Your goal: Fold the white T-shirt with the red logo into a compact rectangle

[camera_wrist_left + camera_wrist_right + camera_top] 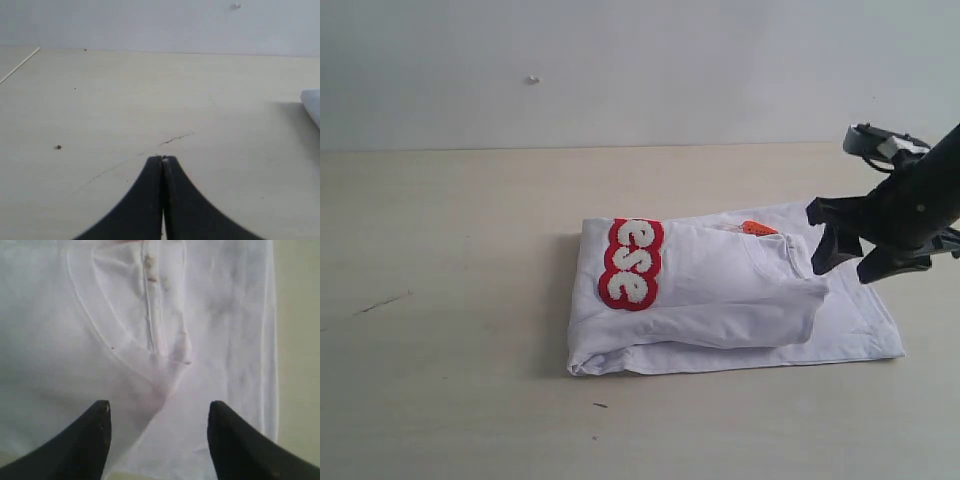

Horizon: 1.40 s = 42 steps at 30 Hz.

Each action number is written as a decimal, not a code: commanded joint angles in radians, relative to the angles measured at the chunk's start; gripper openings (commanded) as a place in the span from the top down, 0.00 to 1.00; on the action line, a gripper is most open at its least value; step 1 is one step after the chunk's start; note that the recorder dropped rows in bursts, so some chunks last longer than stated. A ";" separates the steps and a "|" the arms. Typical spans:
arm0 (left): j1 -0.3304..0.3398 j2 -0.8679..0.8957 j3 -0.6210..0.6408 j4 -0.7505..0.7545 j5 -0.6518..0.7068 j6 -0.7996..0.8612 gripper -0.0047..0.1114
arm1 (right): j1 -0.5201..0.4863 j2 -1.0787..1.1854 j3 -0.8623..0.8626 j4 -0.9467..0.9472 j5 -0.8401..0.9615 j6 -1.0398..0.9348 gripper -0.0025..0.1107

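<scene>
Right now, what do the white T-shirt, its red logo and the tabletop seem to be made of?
White T-shirt: thin, matte knit, probably cotton; it drapes limply and creases softly.
Red logo: fuzzy patch, chenille-like; nubbly white letters in a red border.
Tabletop: smooth, pale beige, possibly laminate or painted wood; fine scratches show, no clear grain.

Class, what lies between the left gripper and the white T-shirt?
Only bare table, marked by a thin scratch, separates the left gripper from the white T-shirt; the left wrist view shows it.

letters "ese" on the red logo [631,263], folded white T-shirt [730,295]
</scene>
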 commanded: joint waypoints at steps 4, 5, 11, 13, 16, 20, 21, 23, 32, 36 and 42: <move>0.002 -0.004 -0.001 -0.004 -0.007 0.003 0.96 | -0.003 0.117 0.004 0.121 -0.074 -0.094 0.48; 0.002 -0.004 -0.001 -0.004 -0.007 0.003 0.96 | -0.003 0.121 0.004 0.165 -0.078 -0.139 0.48; 0.002 -0.004 -0.001 -0.004 -0.007 0.003 0.96 | -0.003 0.141 0.004 0.355 -0.062 -0.297 0.48; 0.002 -0.004 -0.001 -0.004 -0.007 0.003 0.96 | -0.003 0.158 0.004 0.345 -0.052 -0.295 0.48; 0.002 -0.004 -0.001 -0.004 -0.007 0.003 0.96 | -0.003 0.176 0.004 0.347 -0.047 -0.295 0.48; 0.002 -0.004 -0.001 -0.004 -0.007 0.003 0.96 | -0.003 0.174 0.004 0.335 -0.052 -0.295 0.48; 0.002 -0.004 -0.001 -0.004 -0.007 0.003 0.96 | -0.003 0.174 0.004 0.320 -0.052 -0.293 0.48; 0.002 -0.004 -0.001 -0.004 -0.007 0.003 0.96 | -0.003 0.174 -0.007 0.283 -0.050 -0.254 0.48; 0.002 -0.004 -0.001 -0.004 -0.007 0.003 0.96 | -0.003 0.175 -0.037 0.200 -0.016 -0.143 0.48; 0.002 -0.004 -0.001 -0.004 -0.007 0.003 0.96 | 0.014 0.220 -0.023 0.297 -0.025 -0.238 0.48; 0.002 -0.004 -0.001 -0.004 -0.007 0.003 0.96 | 0.014 0.167 -0.025 0.302 -0.025 -0.257 0.97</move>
